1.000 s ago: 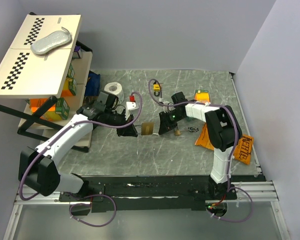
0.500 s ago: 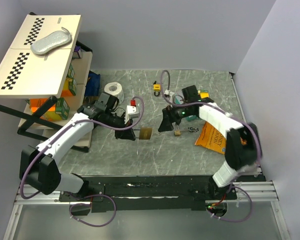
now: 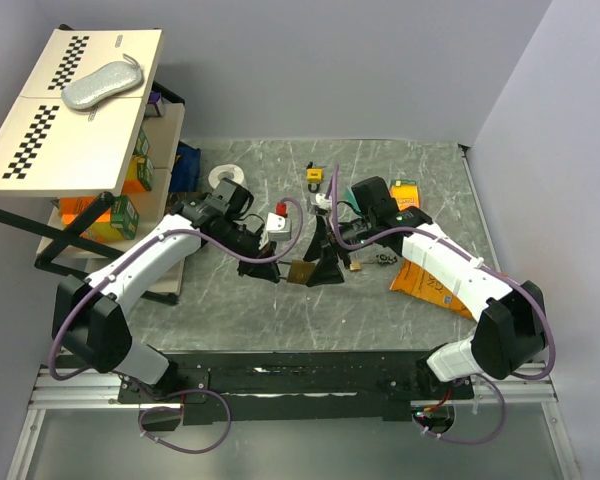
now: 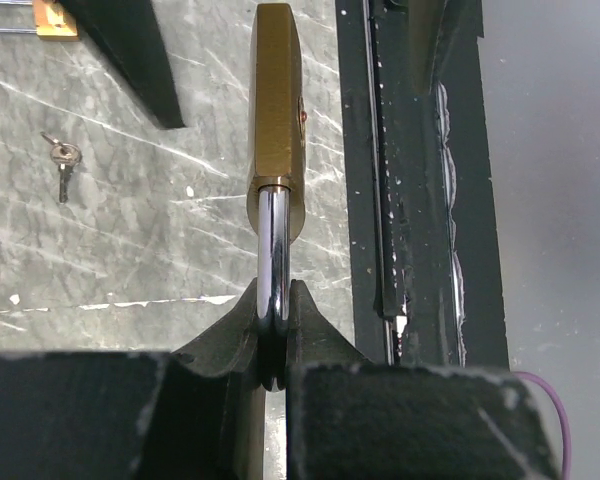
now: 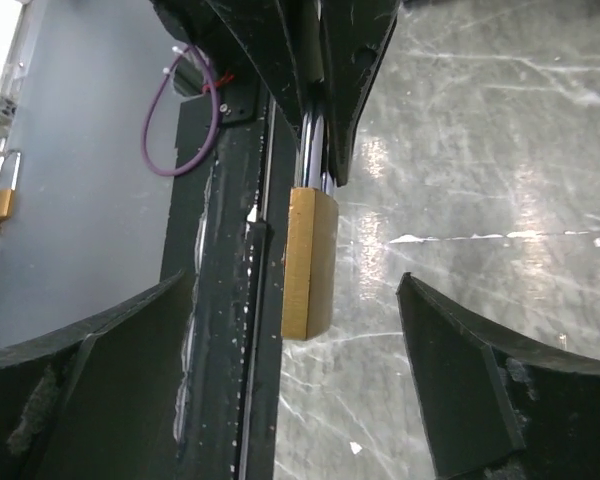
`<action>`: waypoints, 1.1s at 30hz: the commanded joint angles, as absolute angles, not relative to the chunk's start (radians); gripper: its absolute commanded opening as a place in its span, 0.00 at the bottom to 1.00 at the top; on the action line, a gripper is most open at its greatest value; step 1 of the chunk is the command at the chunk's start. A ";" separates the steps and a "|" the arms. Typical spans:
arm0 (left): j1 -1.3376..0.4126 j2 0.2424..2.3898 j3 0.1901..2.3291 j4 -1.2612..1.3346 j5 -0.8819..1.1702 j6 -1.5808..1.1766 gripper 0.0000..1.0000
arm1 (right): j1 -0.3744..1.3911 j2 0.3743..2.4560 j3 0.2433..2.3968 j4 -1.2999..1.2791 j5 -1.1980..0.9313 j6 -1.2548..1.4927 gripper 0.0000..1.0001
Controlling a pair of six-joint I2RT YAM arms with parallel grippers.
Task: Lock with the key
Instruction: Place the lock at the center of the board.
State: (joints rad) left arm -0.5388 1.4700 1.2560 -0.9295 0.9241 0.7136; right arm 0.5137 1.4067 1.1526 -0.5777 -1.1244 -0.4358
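Jaws: left gripper [image 4: 275, 335] clamped on the shackle [image 4: 273, 250] of the brass padlock [image 4: 276, 110], body sticking out ahead over the middle of the table [image 4: 130, 250]. Right gripper [image 5: 295, 290] is spread wide and empty, fingers flanking the padlock body, no contact.

Key [image 4: 62, 165] lies flat on the table, well apart from both grippers, and my read is the right arm is about to take the padlock body. Left should keep a firm pinch only until the right gripper has the padlock, then let go; can't see the keyway from here.

Left wrist view shows the key and the shackle pinch. Right wrist view shows the clearance either side of the body. Top view only shows the two grippers meeting
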 commanded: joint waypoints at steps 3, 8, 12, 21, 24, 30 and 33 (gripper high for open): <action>-0.540 1.473 1.338 -0.882 1.055 0.693 0.01 | 0.537 1.391 1.124 -0.492 -1.134 -0.410 0.69; -0.541 1.479 1.345 -0.865 1.058 0.663 0.04 | 0.551 1.388 1.108 -0.460 -1.103 -0.397 0.49; -0.543 1.483 1.348 -0.847 1.051 0.634 0.07 | 0.549 1.391 1.115 -0.446 -1.100 -0.388 0.11; -0.390 1.295 1.102 -0.142 0.767 -0.382 0.94 | 0.419 1.298 0.950 0.051 -0.941 0.105 0.00; -0.384 1.279 1.081 -0.055 0.635 -0.629 0.98 | 0.413 1.282 0.940 0.184 -0.818 0.208 0.00; -0.382 1.342 1.140 -0.061 0.451 -0.960 0.99 | 0.460 1.287 0.986 0.219 -0.599 0.253 0.00; -0.383 1.400 1.189 -0.075 0.425 -1.041 0.96 | 0.498 1.295 1.006 0.230 -0.545 0.252 0.00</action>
